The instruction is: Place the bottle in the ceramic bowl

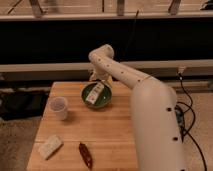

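The dark green ceramic bowl [96, 96] stands at the back middle of the wooden table [112, 140]. The small whitish bottle [94, 93] with a pale label lies tilted inside the bowl. My gripper [99, 80] hangs from the white arm just above the bowl's far rim, close over the bottle's upper end. I cannot tell if it touches the bottle.
A translucent white cup [58, 107] stands left of the bowl. A pale flat block [50, 146] lies at the front left. A dark reddish oblong thing [85, 155] lies at the front middle. My big white arm [152, 120] covers the table's right side. Cables [187, 107] hang at the right.
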